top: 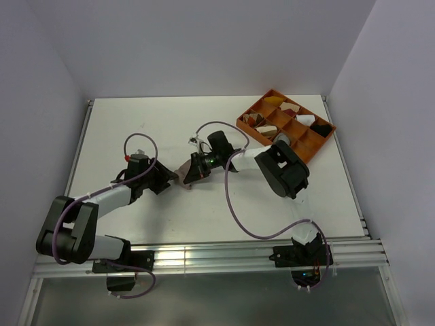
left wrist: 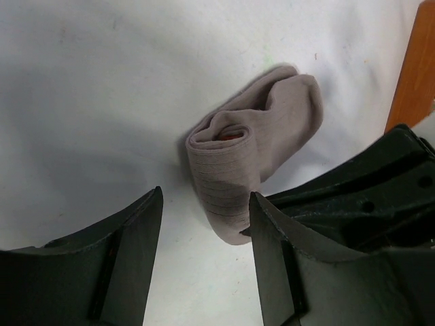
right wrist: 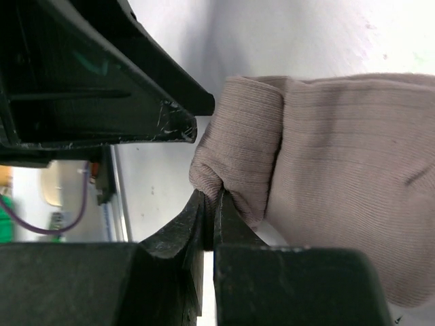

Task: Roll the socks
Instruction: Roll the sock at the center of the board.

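The socks (left wrist: 248, 146) show as one pinkish-tan knit bundle, partly rolled, lying on the white table; a bit of red peeks out of the roll's centre. From above the bundle (top: 183, 169) sits between the two grippers. My left gripper (left wrist: 206, 227) is open. The roll's lower end reaches just between its fingertips and lies against the right finger (left wrist: 275, 251), with bare table beside the left one. My right gripper (right wrist: 211, 204) is shut, pinching a fold of the socks (right wrist: 326, 170) at the roll's edge. Its black body (left wrist: 380, 197) crowds the right of the left wrist view.
An orange divided tray (top: 307, 147) with small cloth bundles stands at the back right; its edge (left wrist: 414, 68) also shows in the left wrist view. The left gripper's finger (right wrist: 136, 88) hangs close above the roll in the right wrist view. A purple cable (top: 234, 210) loops across the table.
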